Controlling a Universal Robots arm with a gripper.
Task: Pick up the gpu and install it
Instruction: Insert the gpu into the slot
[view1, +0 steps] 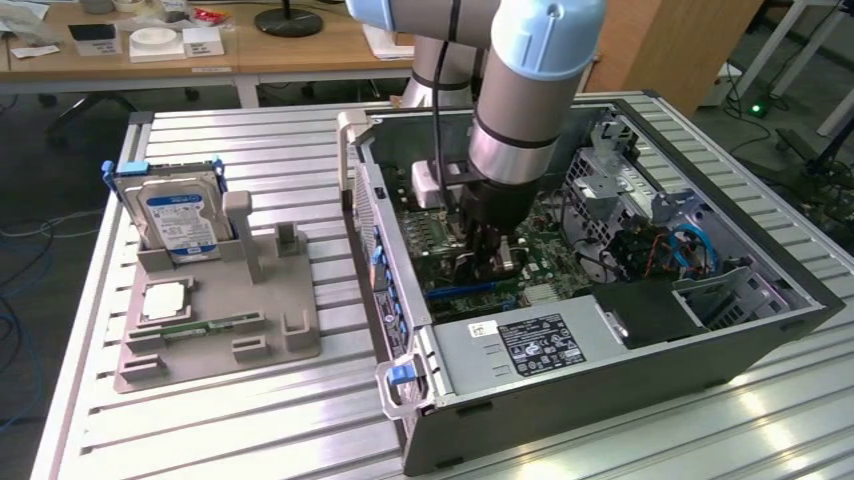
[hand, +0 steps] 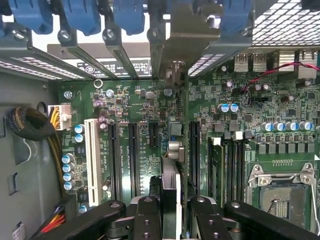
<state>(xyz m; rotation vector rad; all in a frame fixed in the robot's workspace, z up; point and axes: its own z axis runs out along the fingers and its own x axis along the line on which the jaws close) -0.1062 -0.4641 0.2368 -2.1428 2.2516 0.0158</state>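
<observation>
Sitting on edge between the two black fingers (hand: 147, 220) is the gpu (hand: 170, 185), a dark board with a pale side. So the gripper (hand: 172, 215) is pinched in narrow and clamped on it. The card hangs just over the green motherboard (hand: 135, 100), running the same way as the long black expansion slots (hand: 132, 155) next to the white slot (hand: 91, 155). Can't tell if it's actually touching a slot.

Its far end points at a pale metal bracket (hand: 187, 40) among the blue latches (hand: 80, 15) on the case wall. The CPU socket (hand: 282, 195) sits off to one side.

In the exterior view the arm (view1: 527, 90) reaches down into the open computer case (view1: 747, 330) at frame centre, with the power supply (view1: 534, 345) lower in the frame. Over on the exterior view's left, a hard drive (view1: 180, 220) stands in a grey holder (view1: 220, 330) on the slatted table (view1: 267, 150).
</observation>
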